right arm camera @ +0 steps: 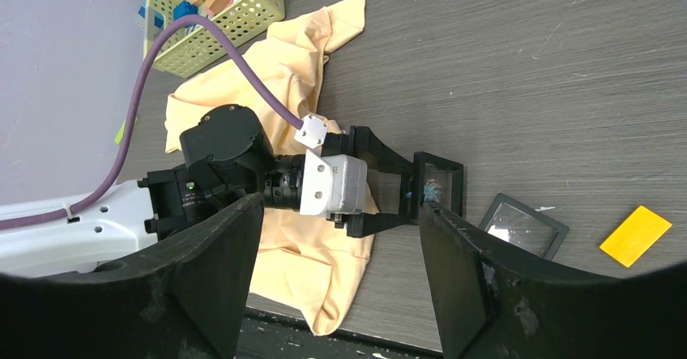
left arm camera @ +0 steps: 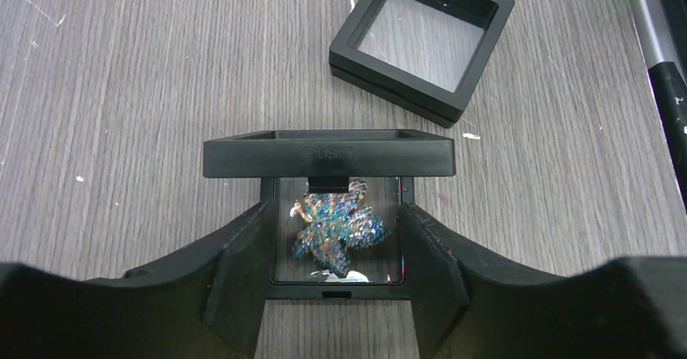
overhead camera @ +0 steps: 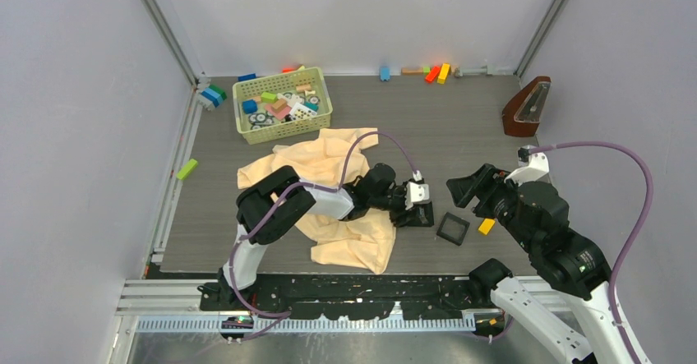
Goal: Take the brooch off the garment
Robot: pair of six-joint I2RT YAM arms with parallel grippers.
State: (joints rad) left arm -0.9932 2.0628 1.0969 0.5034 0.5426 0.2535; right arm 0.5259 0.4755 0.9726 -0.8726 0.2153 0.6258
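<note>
the table [overhead camera: 460, 126] is bare and open from 12 to 2 o'clock of the work spot. that is the best room for lifting away. the peach garment [overhead camera: 329, 163] lies crumpled at 9 o'clock, under the left arm.

the left gripper [overhead camera: 421, 209] is released. its fingers [left arm camera: 243, 245] are spread along a black tray [left arm camera: 328, 152] and pinch nothing. the right gripper [overhead camera: 468, 190] hangs at 2 o'clock, wide apart and empty.

a spare tray [left arm camera: 397, 91] sits near at 4 o'clock, and a yellow block [right arm camera: 635, 236] lies beyond it. both narrow a sweep to that side.

the brooch [left arm camera: 336, 233] is off the garment, lying on the tray's clear floor between the spread fingers. it looks light and stiff, and its spiky, stone-set points probably bend or chip easily. on that slick pane it would likely skate. a hold across its narrow middle seems safest. the tray's raised wall at 3 o'clock leaves little room, so straight up looks the cleanest way out.
</note>
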